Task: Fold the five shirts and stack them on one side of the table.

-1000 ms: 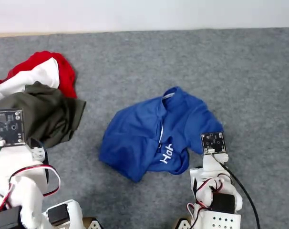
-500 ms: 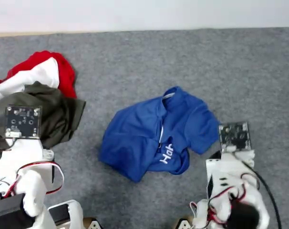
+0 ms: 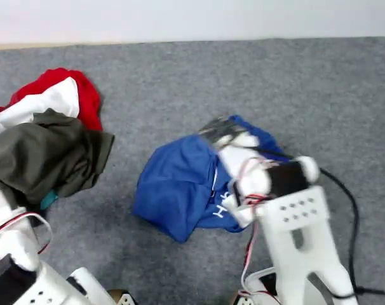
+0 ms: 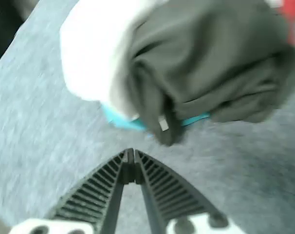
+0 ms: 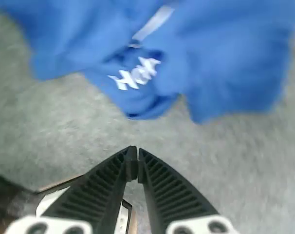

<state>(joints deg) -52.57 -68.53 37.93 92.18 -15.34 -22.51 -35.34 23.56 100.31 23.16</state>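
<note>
- Shirts, blue one first: the blue shirt (image 3: 180,190) lies crumpled near the middle of the grey table surface (image 3: 319,89), collar toward the far edge, white lettering (image 3: 222,206) on the near fold.
- Right arm (image 3: 288,210) stands over the near right part of the blue shirt, covering one sleeve in the high view.
- Right gripper (image 5: 133,157): jaws pressed together, tips meeting above bare grey surface, just short of the blue shirt (image 5: 211,58) and its lettered fold.
- Pile at the left side of the table: red shirt (image 3: 68,86) farthest back, white shirt (image 3: 43,105) on it, olive shirt (image 3: 49,155) heaped in front, a strip of teal shirt (image 3: 48,200) peeking from under the olive one.
- Left arm (image 3: 14,254) sits at the near left corner, beside the pile.
- Left gripper (image 4: 134,162): jaws together, tips over grey surface, close to the teal shirt (image 4: 120,122) edge; olive shirt (image 4: 206,63) and white shirt (image 4: 96,58) bunched beyond it, apart from the tips.
</note>
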